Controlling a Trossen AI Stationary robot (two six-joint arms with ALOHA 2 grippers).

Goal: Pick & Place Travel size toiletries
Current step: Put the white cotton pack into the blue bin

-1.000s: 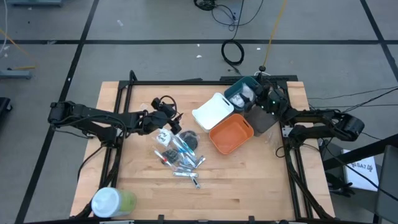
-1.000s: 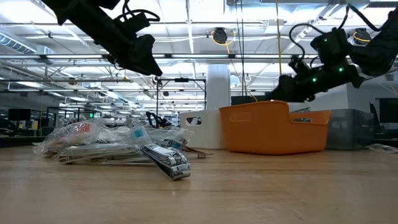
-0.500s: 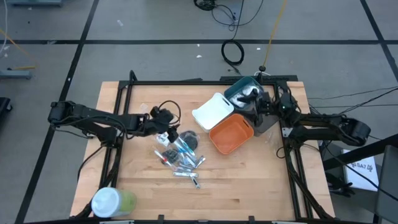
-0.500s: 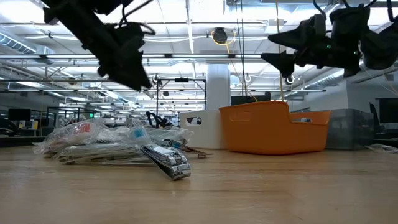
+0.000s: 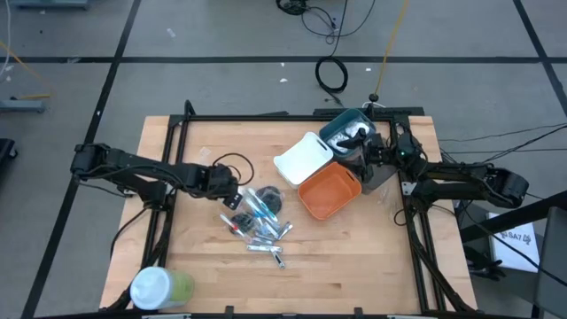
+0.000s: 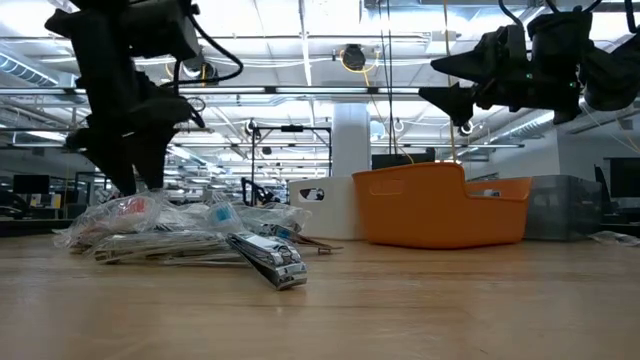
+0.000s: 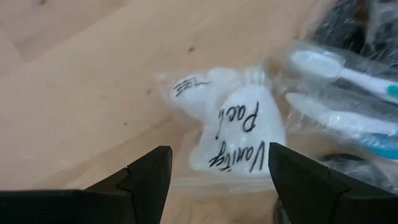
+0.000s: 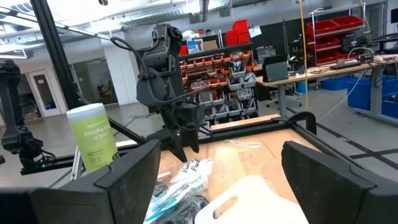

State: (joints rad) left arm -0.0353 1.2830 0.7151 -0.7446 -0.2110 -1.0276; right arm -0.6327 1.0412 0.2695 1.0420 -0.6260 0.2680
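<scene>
The left hand hangs with its two dark fingers spread wide, just above the white crinkly packet lettered "Vanity Pack", which lies at the far left edge of the heap of clear-wrapped toiletries on the wooden counter. To grip cleanly, it should probably drop straight down so the fingers straddle the packet alone, clear of the blue-white wrapped sticks beside it. The right hand, also spread and empty, waits over the teal bin and grey bin.

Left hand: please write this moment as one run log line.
left hand: open, above vanity pack packet | right hand: open, above teal and grey bins | nothing held
</scene>
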